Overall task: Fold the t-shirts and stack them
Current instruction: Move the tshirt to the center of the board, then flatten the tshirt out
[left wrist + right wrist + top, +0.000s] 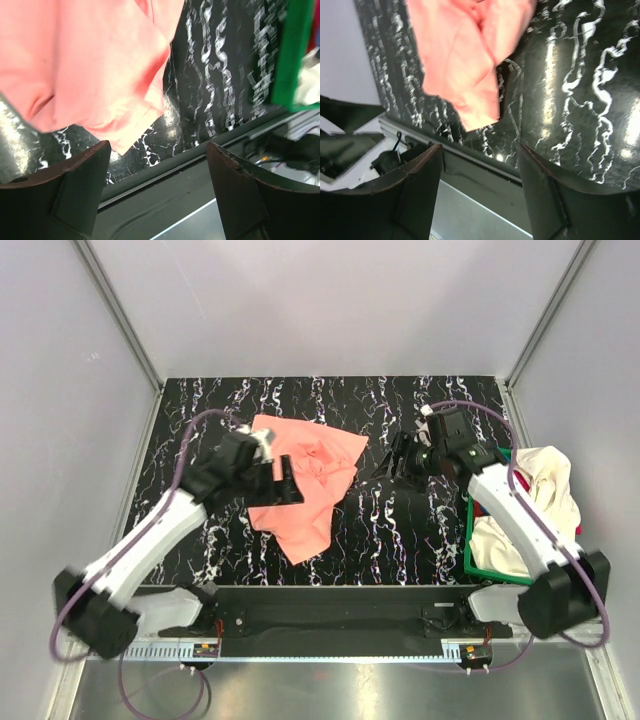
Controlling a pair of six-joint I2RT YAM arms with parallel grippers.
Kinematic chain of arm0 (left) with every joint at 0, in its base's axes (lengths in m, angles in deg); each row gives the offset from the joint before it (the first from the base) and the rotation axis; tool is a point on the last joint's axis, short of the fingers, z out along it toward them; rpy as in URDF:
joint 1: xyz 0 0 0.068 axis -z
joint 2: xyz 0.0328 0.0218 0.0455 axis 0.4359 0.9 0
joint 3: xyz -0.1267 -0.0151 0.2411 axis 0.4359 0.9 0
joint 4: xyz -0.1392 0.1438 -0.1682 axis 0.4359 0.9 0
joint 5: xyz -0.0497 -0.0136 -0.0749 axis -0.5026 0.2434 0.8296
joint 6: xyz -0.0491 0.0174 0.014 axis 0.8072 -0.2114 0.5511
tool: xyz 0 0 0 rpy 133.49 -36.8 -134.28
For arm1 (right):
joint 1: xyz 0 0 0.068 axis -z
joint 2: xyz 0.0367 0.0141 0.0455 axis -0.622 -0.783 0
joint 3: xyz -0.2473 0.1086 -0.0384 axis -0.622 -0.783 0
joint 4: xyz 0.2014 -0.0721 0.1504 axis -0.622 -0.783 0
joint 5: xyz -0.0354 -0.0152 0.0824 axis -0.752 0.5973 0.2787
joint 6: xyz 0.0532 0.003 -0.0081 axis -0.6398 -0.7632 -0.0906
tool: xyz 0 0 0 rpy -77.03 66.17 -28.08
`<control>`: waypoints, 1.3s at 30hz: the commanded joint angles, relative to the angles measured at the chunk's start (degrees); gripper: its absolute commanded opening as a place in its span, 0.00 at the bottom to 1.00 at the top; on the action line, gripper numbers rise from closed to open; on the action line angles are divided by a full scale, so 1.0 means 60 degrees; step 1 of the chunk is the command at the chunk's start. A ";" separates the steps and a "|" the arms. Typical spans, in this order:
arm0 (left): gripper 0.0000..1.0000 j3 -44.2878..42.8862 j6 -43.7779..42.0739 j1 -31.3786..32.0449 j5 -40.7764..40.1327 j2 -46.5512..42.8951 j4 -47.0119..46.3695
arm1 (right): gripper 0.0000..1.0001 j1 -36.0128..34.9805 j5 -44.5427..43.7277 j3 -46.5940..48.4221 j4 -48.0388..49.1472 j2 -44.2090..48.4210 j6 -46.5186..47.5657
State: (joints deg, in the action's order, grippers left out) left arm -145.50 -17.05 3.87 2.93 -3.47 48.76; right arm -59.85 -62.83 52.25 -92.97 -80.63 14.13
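A crumpled salmon-pink t-shirt (pixel 308 490) lies on the black marbled table, left of centre. My left gripper (pixel 286 483) hangs over its left part, open, with nothing between the fingers. In the left wrist view the pink t-shirt (pixel 90 65) fills the upper left, above the open left gripper (pixel 157 175). My right gripper (pixel 393 464) stands open just right of the shirt, apart from it. The right wrist view shows the pink t-shirt (pixel 465 55) above the empty right gripper (pixel 480 180). A cream-white t-shirt (pixel 545 490) is heaped in the basket at the right.
A green plastic basket (pixel 468 545) stands at the table's right edge, beside the right arm; the basket (pixel 290 55) also shows in the left wrist view. Grey walls enclose the table on three sides. A black rail (pixel 330 605) runs along the near edge.
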 commanded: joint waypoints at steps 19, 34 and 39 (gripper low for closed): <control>0.71 -0.3157 -0.0639 0.1917 -0.1205 0.7028 -0.1332 | 0.78 0.0928 0.1926 0.3114 0.1990 -0.6909 0.0709; 0.74 -0.3303 0.0987 0.3016 -0.3898 0.8010 -0.0952 | 0.62 0.0942 0.1896 0.3848 0.2092 -0.8155 0.0329; 0.70 -0.3610 0.0972 0.3031 -0.4148 0.8494 -0.1099 | 0.61 0.0928 0.2130 0.4037 0.2195 -0.8506 0.0416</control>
State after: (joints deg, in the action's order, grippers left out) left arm -164.72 -12.70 22.45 -17.40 46.32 43.54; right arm -54.19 -51.88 75.07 -81.48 -130.13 16.56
